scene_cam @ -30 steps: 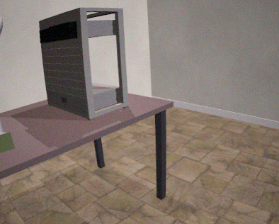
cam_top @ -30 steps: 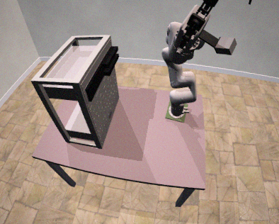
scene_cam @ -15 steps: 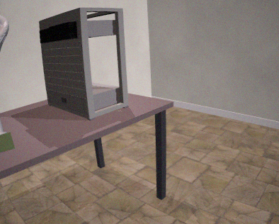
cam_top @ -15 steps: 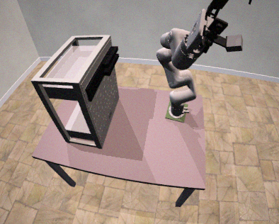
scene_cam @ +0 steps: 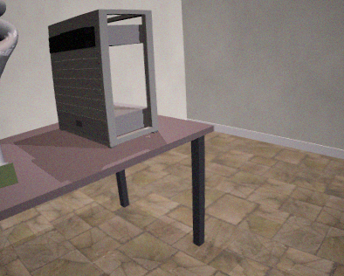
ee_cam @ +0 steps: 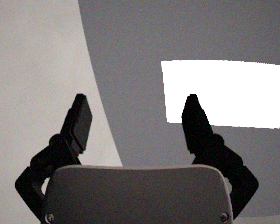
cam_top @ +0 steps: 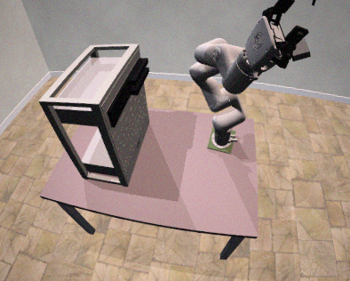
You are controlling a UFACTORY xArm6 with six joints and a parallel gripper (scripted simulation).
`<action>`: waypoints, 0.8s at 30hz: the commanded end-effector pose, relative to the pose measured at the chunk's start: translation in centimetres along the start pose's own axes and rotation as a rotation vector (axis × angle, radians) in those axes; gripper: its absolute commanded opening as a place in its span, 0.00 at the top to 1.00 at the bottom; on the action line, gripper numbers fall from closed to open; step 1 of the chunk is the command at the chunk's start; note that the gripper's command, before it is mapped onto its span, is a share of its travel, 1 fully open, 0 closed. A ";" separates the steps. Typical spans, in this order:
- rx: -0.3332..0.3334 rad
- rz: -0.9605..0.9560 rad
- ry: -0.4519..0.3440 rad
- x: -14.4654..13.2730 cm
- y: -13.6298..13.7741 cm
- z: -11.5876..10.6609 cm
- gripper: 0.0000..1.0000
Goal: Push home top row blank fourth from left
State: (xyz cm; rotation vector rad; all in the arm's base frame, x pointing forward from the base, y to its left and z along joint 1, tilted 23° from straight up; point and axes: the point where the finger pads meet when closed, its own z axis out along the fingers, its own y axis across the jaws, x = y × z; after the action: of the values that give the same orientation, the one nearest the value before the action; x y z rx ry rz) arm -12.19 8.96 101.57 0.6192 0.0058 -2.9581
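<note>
The grey open-frame rack (cam_top: 99, 111) stands on the left part of the table; it also shows in the exterior view (scene_cam: 102, 76). The dark storage chassis (cam_top: 139, 75) sits at the top of its front side and shows as a black band (scene_cam: 72, 39). Single blanks are too small to tell apart. My gripper (cam_top: 281, 5) is high above the table's right side, far from the rack and partly cut off by the frame's top edge. In the wrist view the gripper (ee_cam: 135, 106) is open and empty, facing bare wall and a white patch.
The arm's base (cam_top: 222, 141) stands on a green plate on the right of the pink table (cam_top: 178, 178). The perforated panel (cam_top: 131, 129) fills the rack's front below the chassis. The plate's corner shows at the left edge (scene_cam: 6, 175).
</note>
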 end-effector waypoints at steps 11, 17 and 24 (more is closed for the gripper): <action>-0.145 0.295 0.105 5.1 3.4 -1.2 0.00; -0.202 0.417 0.153 7.0 5.1 -1.9 0.00; -0.246 0.510 0.192 8.3 6.5 -2.6 0.00</action>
State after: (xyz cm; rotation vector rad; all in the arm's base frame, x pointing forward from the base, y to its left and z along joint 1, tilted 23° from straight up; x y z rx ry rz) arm -17.29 2.93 96.84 0.7207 0.1691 -2.4382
